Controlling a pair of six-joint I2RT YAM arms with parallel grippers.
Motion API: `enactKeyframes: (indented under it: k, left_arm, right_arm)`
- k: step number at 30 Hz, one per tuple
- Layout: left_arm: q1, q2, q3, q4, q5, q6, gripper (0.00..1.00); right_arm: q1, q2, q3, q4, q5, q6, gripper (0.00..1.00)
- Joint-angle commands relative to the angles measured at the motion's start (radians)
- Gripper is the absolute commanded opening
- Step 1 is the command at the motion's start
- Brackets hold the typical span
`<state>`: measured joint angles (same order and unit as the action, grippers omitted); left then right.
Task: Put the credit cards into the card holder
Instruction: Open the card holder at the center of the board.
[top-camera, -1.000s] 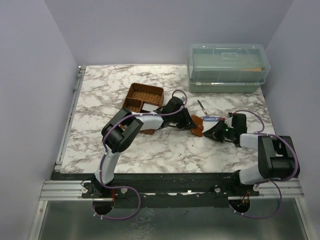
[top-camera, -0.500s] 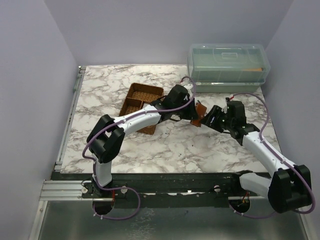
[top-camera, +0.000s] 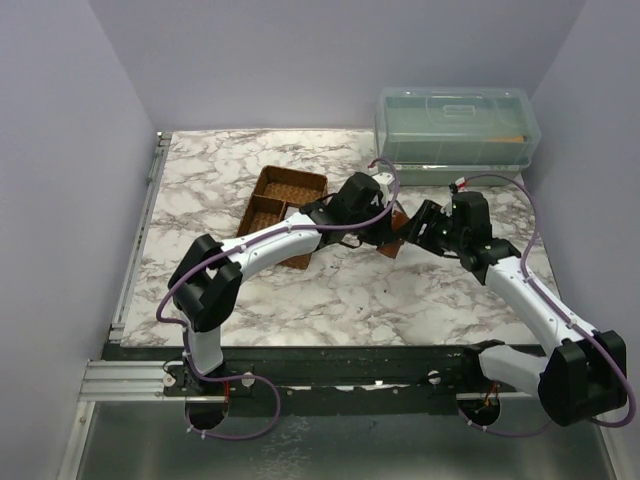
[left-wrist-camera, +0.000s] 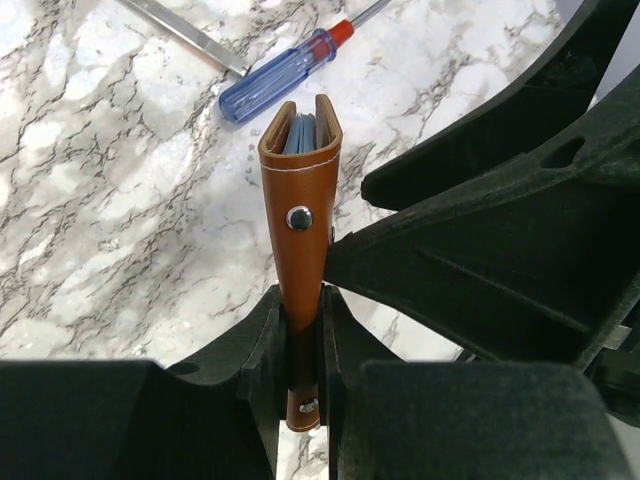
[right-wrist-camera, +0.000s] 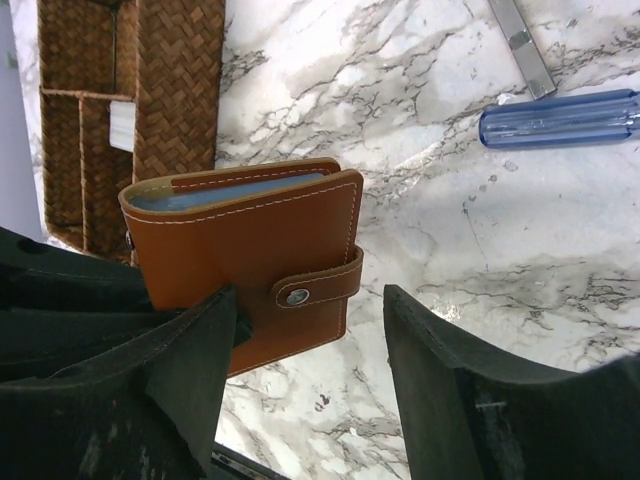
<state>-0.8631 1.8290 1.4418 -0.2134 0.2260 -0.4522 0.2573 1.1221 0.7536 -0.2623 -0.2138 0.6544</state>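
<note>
Fingers (left-wrist-camera: 262, 345) of the left gripper (left-wrist-camera: 303, 345) clamp the closed brown leather card holder (left-wrist-camera: 300, 200), pale blue plastic sleeves (left-wrist-camera: 300, 130) tucked inside. The right gripper (right-wrist-camera: 310, 335) has its fingers (right-wrist-camera: 190, 370) spread apart just beside it.

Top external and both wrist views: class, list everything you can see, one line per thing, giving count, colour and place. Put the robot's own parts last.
card holder: one, brown, snapped shut, held above the table in the left pincer
plastic sleeves: number unclear, pale blue edges, inside the card holder
screwdriver: one, blue handle with a red collar, lying on the table
flat metal strip: one, grey, on the table beside the screwdriver
basket tray: one, brown woven, divided, middle of the table
white piece: one, white, in a basket compartment
lidded plastic box: one, clear greenish, far right corner
table: one, white marble pattern
left pincer: one, black, shut on the card holder
right pincer: one, black, open, by the card holder
</note>
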Motion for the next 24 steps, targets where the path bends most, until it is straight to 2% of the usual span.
enactKeyframes:
  k: [1,12,17,21,24]
  left_arm:
    - [-0.018,-0.049,0.017,-0.012,-0.044,0.040,0.00]
    - [-0.023,-0.060,0.025,-0.030,-0.076,0.058,0.00]
    - [-0.029,-0.061,0.023,-0.032,-0.082,0.061,0.00]
    - [-0.028,-0.061,0.024,-0.034,-0.083,0.062,0.00]
    - [-0.029,-0.059,0.023,-0.034,-0.082,0.063,0.00]
  right_arm:
    - [0.027,0.021,-0.003,-0.022,0.047,0.015,0.64]
    - [0.031,0.077,-0.009,-0.105,0.250,0.060,0.51]
    - [0.031,0.088,0.009,-0.162,0.370,0.052,0.49]
    - [0.031,0.086,-0.007,-0.161,0.366,0.063,0.47]
    - [0.031,0.047,-0.026,-0.113,0.297,0.053,0.47]
